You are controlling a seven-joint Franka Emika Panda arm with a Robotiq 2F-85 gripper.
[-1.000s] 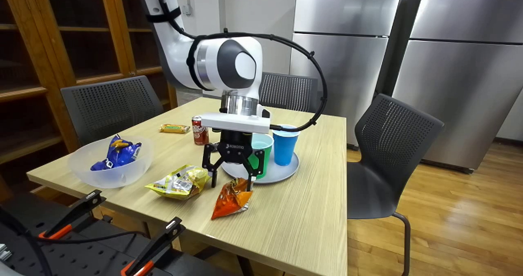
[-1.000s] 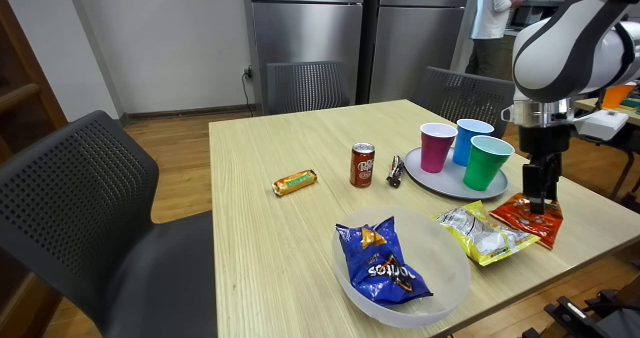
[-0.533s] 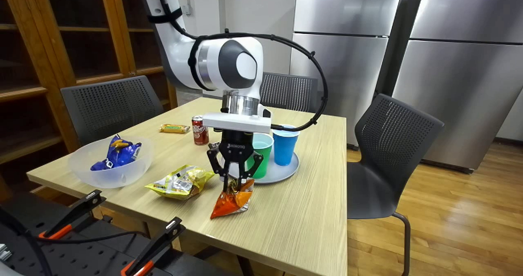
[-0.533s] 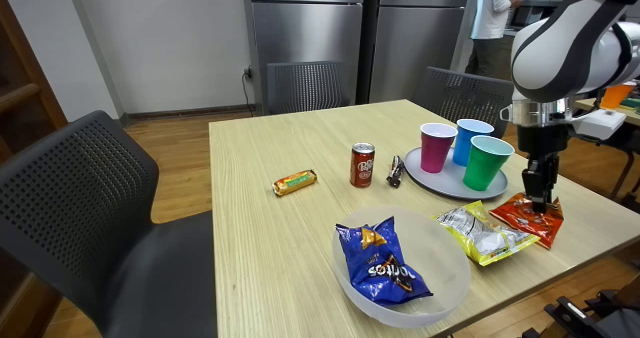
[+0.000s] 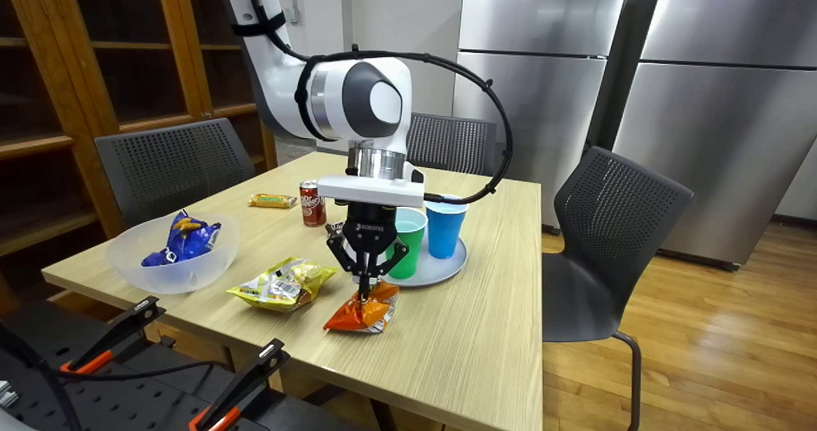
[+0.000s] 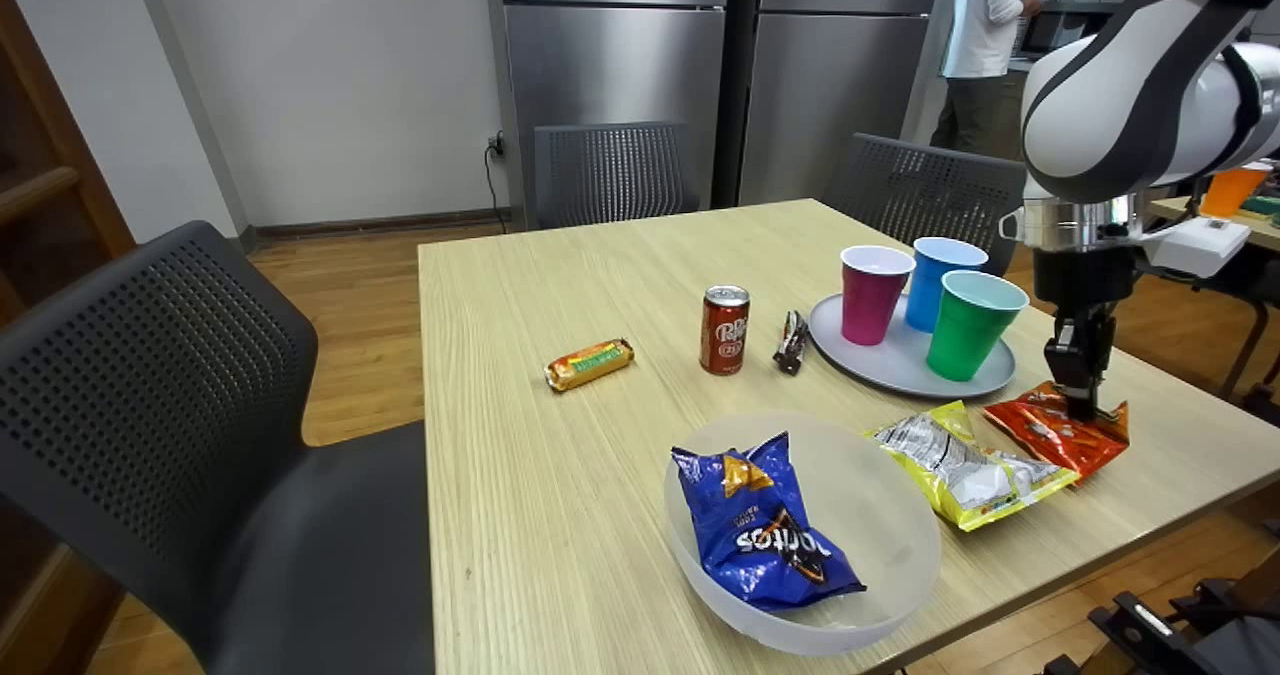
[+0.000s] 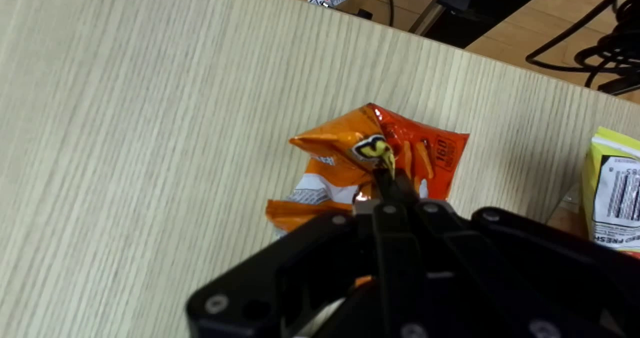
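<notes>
My gripper (image 5: 364, 298) points down over the table, its fingers pinched together on the orange-red snack bag (image 5: 378, 315). Seen from the wrist, a fold of the bag (image 7: 440, 152) with a yellow-and-black logo is caught between the fingertips, and the film creases around them. The bag looks to be resting on the table; its underside is hidden. Close by lies a yellow snack bag (image 6: 985, 480), its edge near the orange one in an exterior view. Behind the gripper, a grey plate (image 5: 450, 270) carries a green cup (image 5: 410, 242), a blue cup (image 5: 445, 230) and a magenta cup (image 6: 873, 300).
A translucent bowl (image 6: 905, 565) holds a blue Doritos bag (image 6: 765, 535). A red soda can (image 6: 725, 330), a gold-wrapped bar (image 6: 590, 365) and a dark-wrapped bar (image 6: 790, 345) lie or stand farther along the table (image 6: 540, 475). Chairs surround it; the table edge passes near the bags.
The fingers, wide apart a second ago, have come together on the orange bag. Its film has bunched up and its near corner has drawn in slightly. The arm has barely shifted.
</notes>
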